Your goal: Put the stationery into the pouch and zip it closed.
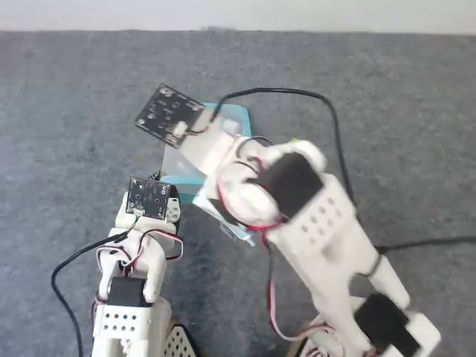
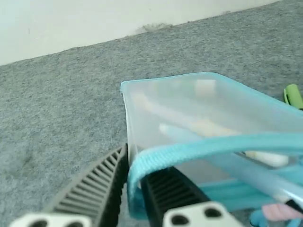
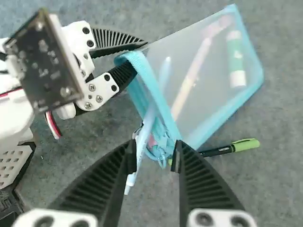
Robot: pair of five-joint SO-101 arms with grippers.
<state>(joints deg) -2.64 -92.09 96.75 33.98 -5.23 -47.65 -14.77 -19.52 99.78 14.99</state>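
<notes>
grip at upper left: the left gripper (image 3: 138, 54) pinches the pouch (image 3: 208, 80); at lower centre the right gripper (image 3: 154, 150) hovers above its open mouth, jaws narrowly parted. packing looks unfinished: the green pen (image 3: 236, 144), lower right, needs loading before zipping

- Looks like a robotics lab or hobby test bench.
- Grey felt-like tabletop (image 1: 67, 97), with a bare pale wall (image 1: 238, 13) along its far edge.
- Over the tabletop: white servo arms (image 1: 327, 230), loose cables (image 1: 297, 91), bare circuit boards on the arms' wrists.
</notes>
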